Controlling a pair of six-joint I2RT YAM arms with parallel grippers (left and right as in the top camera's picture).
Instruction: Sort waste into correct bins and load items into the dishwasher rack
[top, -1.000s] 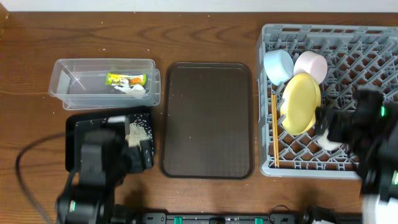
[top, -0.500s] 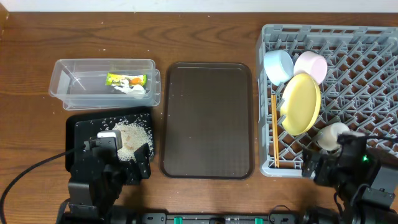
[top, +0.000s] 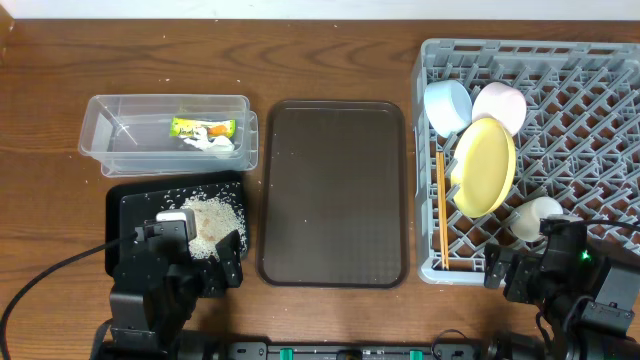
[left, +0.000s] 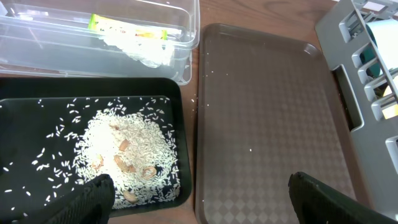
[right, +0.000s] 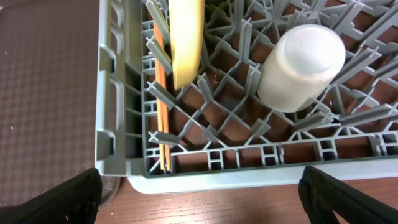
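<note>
The grey dishwasher rack (top: 600, 90) holds the light-blue bowl (top: 447, 105), pinkish bowl (top: 499, 105), yellow plate (top: 484, 165), chopsticks (top: 440, 210) and pale cup (top: 530, 217). The plate (right: 185, 37), chopsticks (right: 163, 124) and upturned cup (right: 300, 59) also show in the right wrist view. The clear tub (top: 110, 135) holds the snack wrapper (top: 203, 127) and white paper (top: 216, 145). The black tray (top: 125, 215) holds rice scraps (top: 215, 218). My left gripper (left: 199, 199) is open and empty over the black tray's near right corner. My right gripper (right: 199, 199) is open and empty at the rack's front edge.
A dark-brown serving tray (top: 333, 190) lies between the bins and the rack. A black cable (top: 50, 275) runs at the front left. The rack's front rim (right: 249, 174) sits just ahead of my right fingers.
My right arm pulled back toward the table's front edge a second ago. The cup stands uncovered in the rack. Only my right arm has moved in the last half second.
</note>
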